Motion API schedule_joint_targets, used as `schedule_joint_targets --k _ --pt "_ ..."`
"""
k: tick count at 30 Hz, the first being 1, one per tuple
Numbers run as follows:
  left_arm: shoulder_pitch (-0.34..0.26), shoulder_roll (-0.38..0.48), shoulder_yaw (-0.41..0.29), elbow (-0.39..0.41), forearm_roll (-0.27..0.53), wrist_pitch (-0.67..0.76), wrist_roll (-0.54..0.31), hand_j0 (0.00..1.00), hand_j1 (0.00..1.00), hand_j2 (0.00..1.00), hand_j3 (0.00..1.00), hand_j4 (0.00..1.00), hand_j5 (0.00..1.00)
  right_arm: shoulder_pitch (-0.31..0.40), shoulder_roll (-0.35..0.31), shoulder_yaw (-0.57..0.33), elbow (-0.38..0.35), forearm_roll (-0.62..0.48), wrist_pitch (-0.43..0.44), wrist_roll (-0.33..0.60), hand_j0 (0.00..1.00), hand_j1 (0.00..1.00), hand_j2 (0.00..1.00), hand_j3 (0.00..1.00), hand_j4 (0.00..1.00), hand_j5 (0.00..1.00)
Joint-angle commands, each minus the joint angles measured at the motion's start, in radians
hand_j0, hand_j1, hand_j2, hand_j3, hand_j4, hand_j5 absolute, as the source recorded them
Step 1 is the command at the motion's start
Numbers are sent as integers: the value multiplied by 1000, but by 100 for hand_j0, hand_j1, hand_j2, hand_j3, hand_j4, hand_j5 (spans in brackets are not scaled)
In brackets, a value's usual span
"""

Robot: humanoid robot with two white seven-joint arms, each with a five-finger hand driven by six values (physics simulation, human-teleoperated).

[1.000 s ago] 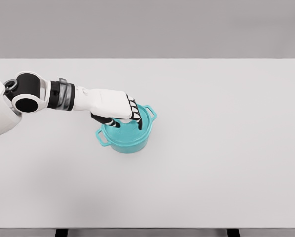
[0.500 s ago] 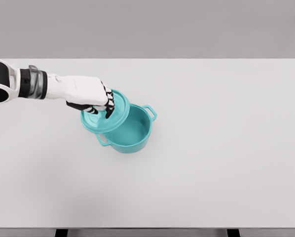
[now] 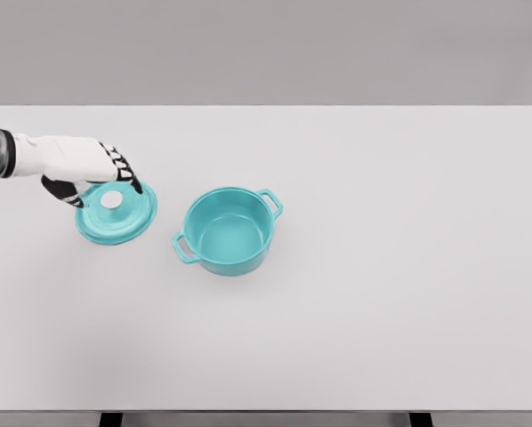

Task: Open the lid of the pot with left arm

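Observation:
The teal pot (image 3: pixel 228 233) stands uncovered near the middle of the white table (image 3: pixel 382 267), with a handle at each side and nothing inside. Its teal lid (image 3: pixel 124 220) lies flat on the table to the pot's left, apart from it, and its white knob (image 3: pixel 112 199) shows on top. My left hand (image 3: pixel 106 190) comes in from the left edge and hovers over the lid. Its fingers (image 3: pixel 128 176) and thumb are spread to either side of the knob without closing on it. The right arm is out of view.
The table's front edge (image 3: pixel 266 411) runs along the bottom of the view. A plain grey wall stands behind the far edge.
The left hand lifted the lid off the pot, carried it left and set it down on the table. The fingers have come off the knob. The pot stayed in place.

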Motion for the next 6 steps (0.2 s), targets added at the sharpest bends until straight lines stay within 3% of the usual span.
schedule_joint_targets --k 1,3,4,6 --pt "0 2 11 170 54 2 0 100 100 100 100 100 100 0 0 0 0 0 0 0 100 100 100 100 100 100" --pt "-6 0 17 398 189 2 1 100 100 100 100 100 100 0 0 0 0 0 0 0 100 100 100 100 100 100" --pt "-5 -4 31 466 226 2 2 100 100 100 100 100 100 0 0 0 0 0 0 0 100 100 100 100 100 100" --pt "-3 -4 30 477 229 2 2 100 100 100 100 100 100 2 0 0 0 0 0 0 100 100 100 100 100 100"
